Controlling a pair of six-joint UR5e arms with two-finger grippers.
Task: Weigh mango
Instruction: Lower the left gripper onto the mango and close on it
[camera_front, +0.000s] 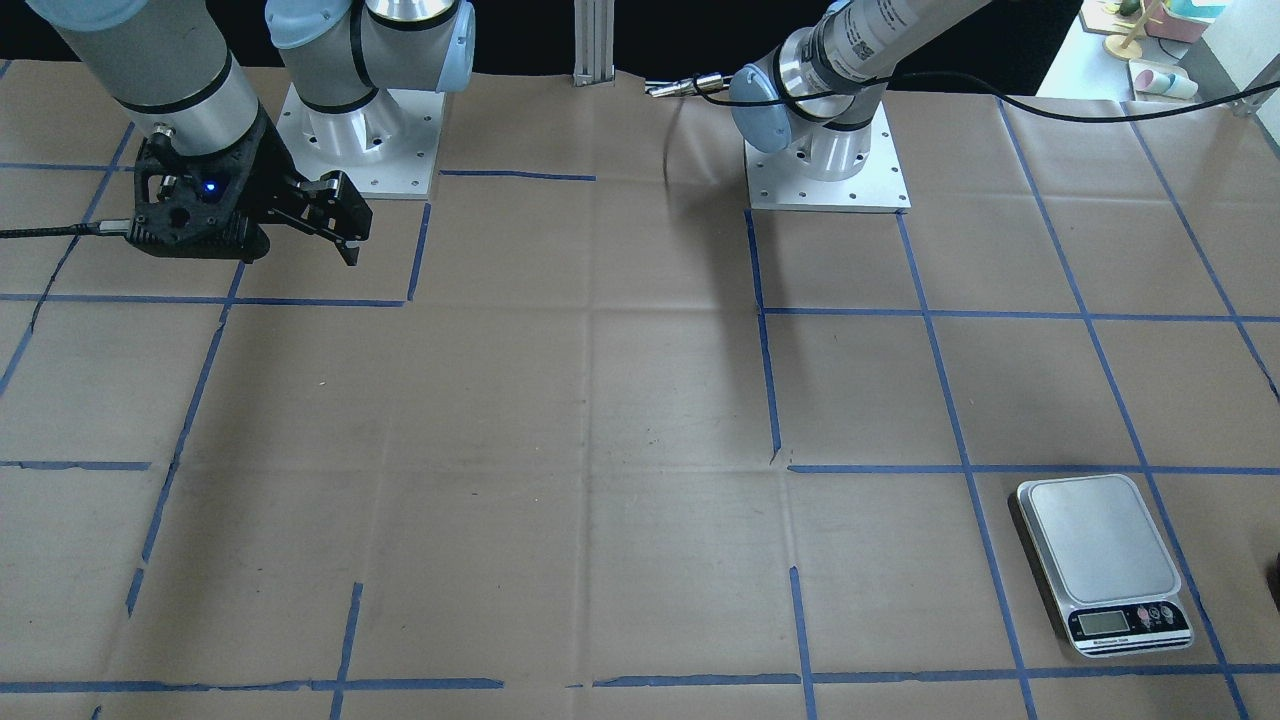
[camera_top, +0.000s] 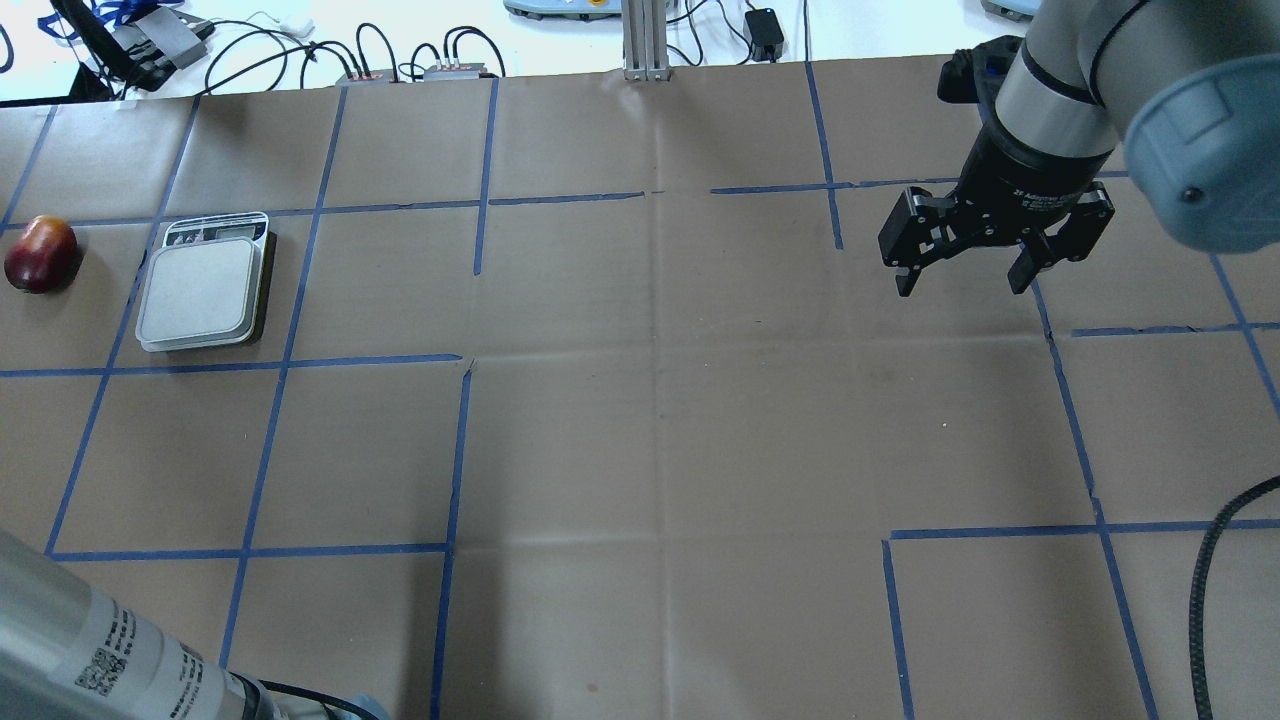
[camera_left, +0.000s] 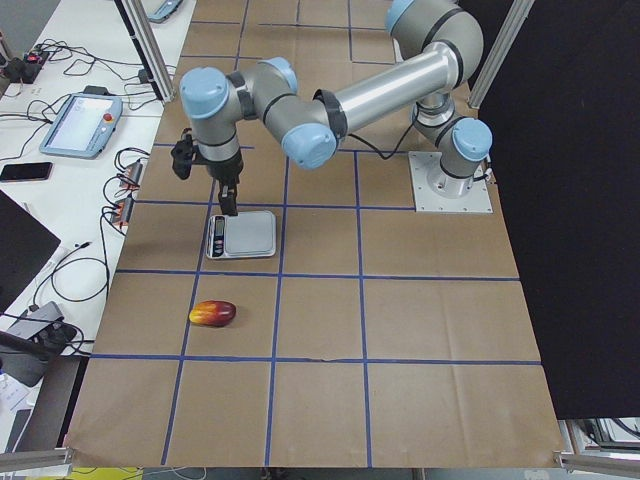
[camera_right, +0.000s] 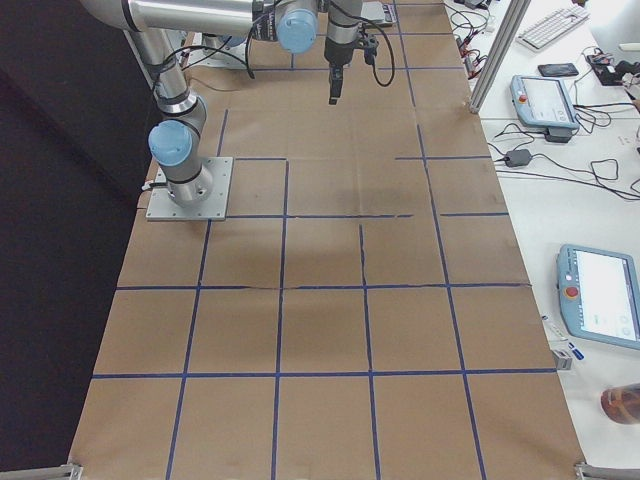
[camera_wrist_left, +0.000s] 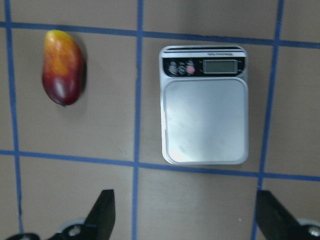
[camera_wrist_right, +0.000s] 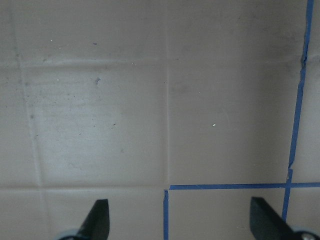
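Nothing was weighed yet: the right gripper (camera_top: 960, 288) hung open-fingered over the table (camera_top: 640, 450), and the left gripper (camera_wrist_left: 186, 210), fingers apart and empty, hung above the scale (camera_wrist_left: 204, 105). The mango (camera_wrist_left: 63, 67) lay on the table just left of the scale's bare platform (camera_wrist_left: 206, 125), untouched; picking and placing remained. The display (camera_wrist_left: 220, 65) was blank, and the button labels (camera_wrist_left: 181, 68) were unreadable.

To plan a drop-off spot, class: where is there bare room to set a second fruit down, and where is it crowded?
Bare paper spans the middle, from the scale across to under the open right gripper. The scale's platform is bare too. Only the far left end is tight: the mango lies beside the scale, not touching.
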